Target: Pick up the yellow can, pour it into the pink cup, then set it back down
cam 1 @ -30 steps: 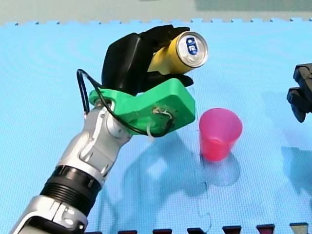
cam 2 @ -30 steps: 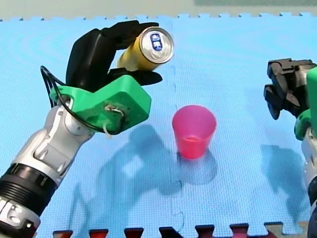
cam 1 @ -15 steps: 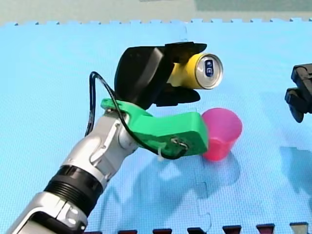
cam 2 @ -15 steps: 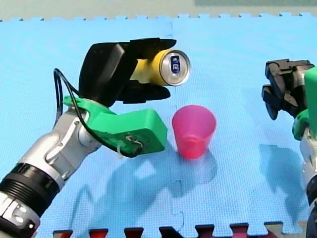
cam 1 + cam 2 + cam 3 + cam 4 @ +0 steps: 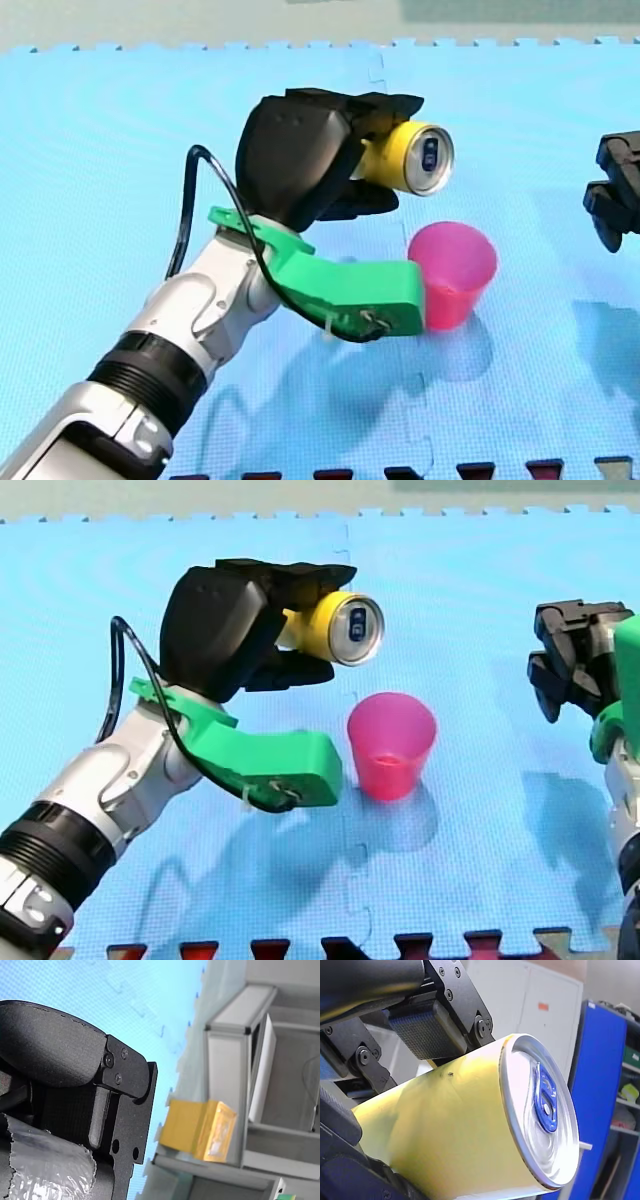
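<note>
My left hand [image 5: 350, 150] is shut on the yellow can [image 5: 410, 160], holding it on its side above the mat with its silver top and blue tab facing right. The can's top hangs just above and left of the pink cup [image 5: 452, 275], which stands upright on the mat. In the second wrist view the yellow can [image 5: 465, 1125] lies close up between black fingers [image 5: 430, 1025]. My right hand [image 5: 575, 660] hovers at the right edge, away from the cup, holding nothing.
The blue foam mat [image 5: 120, 150] covers the work surface, with a notched far edge and puzzle seams. In the first wrist view a grey shelf unit [image 5: 240, 1090] and a yellow packet [image 5: 197, 1130] stand beyond the mat's edge.
My left hand has tipped the can further over and lowered it a little toward the pink cup. The cup and my right hand have stayed put.
</note>
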Motion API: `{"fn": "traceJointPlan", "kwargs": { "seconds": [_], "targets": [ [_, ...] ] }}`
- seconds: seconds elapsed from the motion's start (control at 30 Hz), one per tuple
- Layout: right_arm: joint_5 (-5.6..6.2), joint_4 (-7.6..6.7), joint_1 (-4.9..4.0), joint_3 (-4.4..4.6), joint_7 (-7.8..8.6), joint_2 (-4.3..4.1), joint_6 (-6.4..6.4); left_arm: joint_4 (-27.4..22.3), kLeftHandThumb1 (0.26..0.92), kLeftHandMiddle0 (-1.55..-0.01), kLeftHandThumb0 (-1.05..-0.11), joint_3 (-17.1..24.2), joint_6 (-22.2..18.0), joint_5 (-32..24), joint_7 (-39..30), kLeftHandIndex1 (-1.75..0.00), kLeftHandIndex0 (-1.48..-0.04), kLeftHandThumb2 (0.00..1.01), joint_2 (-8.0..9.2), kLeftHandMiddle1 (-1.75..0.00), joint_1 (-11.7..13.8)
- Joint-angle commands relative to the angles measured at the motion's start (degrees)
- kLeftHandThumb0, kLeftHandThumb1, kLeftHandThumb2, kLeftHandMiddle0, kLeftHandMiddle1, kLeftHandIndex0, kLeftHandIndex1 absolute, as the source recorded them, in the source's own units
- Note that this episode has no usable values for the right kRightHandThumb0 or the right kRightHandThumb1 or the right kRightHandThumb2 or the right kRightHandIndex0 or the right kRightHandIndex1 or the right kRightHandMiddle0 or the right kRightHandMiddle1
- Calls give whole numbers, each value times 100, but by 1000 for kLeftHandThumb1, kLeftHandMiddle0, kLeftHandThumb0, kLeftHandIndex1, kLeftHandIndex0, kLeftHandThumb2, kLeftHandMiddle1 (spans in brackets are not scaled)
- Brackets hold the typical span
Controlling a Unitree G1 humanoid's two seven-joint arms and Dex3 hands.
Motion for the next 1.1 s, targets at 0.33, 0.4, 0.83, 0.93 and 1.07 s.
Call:
{"fn": "traceJointPlan", "kwargs": {
  "seconds": [0.33,0.4,0.83,0.93,1.07],
  "targets": [
    [46,-12,8,-27,35,9,-23,265,876,-751,-350,-335,206,306,634,-328,-1186,3,71,-1698,-148],
    [48,-15,16,-25,37,20,-31,325,879,-745,-347,-389,215,345,731,-873,-906,1,71,-1719,-168],
    [60,-26,34,-30,21,46,-31,642,886,-736,-351,-764,720,662,1016,-1218,-738,1,-1,-1737,-314],
    [71,-27,31,-35,26,49,-23,646,888,-739,-355,-803,749,674,1032,-1223,-734,1,15,-1729,-325],
    [72,-25,29,-35,23,47,-21,637,889,-747,-360,-841,785,681,1034,-1164,-752,1,27,-1715,-324]
  ]
}}
